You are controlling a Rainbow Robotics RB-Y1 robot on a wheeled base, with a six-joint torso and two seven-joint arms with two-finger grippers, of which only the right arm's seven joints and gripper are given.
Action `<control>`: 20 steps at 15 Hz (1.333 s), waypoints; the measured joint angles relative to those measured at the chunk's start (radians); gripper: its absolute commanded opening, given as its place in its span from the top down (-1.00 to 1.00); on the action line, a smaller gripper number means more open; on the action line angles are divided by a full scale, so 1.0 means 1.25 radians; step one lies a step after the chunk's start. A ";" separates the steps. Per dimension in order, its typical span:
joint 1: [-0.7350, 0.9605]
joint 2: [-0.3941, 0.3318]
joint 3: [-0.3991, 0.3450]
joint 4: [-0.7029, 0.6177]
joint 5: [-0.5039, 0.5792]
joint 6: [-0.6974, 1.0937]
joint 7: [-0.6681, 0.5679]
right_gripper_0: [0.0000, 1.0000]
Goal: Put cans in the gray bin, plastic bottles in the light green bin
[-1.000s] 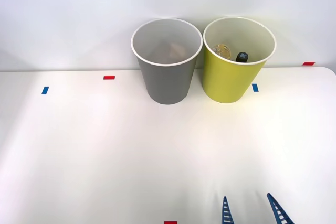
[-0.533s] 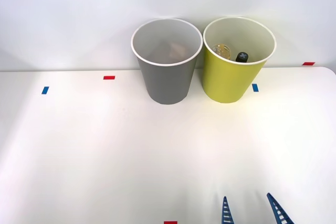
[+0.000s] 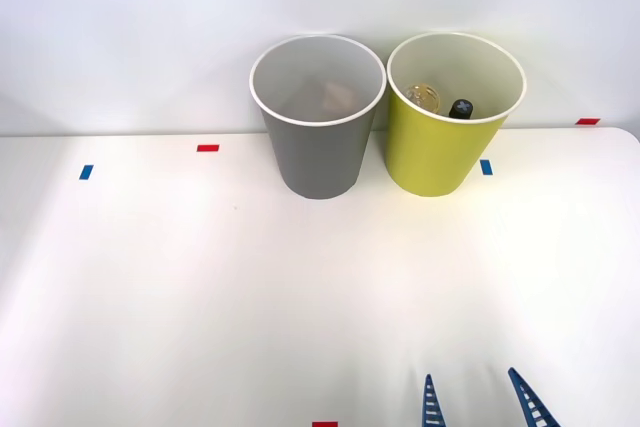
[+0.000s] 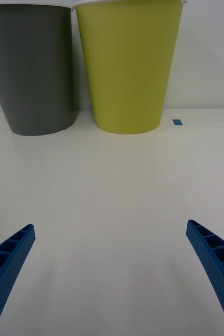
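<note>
The gray bin (image 3: 318, 152) stands at the back of the white table, and a pinkish can (image 3: 338, 97) shows dimly inside it. Right beside it stands the light green bin (image 3: 440, 152), holding a clear plastic bottle (image 3: 424, 97) and a black cap (image 3: 461, 108). My right gripper (image 3: 478, 399) hovers low near the table's front edge, open and holding nothing, well short of both bins. From the right wrist view the gray bin (image 4: 35, 73) and the light green bin (image 4: 127, 68) rise ahead of my right gripper (image 4: 112, 262), its blue fingers (image 4: 9, 257) wide apart.
Small red and blue tape marks dot the white table (image 3: 200, 277): red (image 3: 207, 148), blue (image 3: 86, 172), blue (image 3: 486, 167) by the green bin, red (image 3: 324, 424) at the front edge. A pale wall stands right behind the bins.
</note>
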 measured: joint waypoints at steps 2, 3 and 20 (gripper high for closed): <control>0.000 0.000 0.000 0.000 0.000 0.000 0.000 -1.00; 0.000 0.000 0.000 0.000 0.000 0.000 0.000 -1.00; 0.000 0.000 0.000 0.000 0.000 0.000 0.000 -1.00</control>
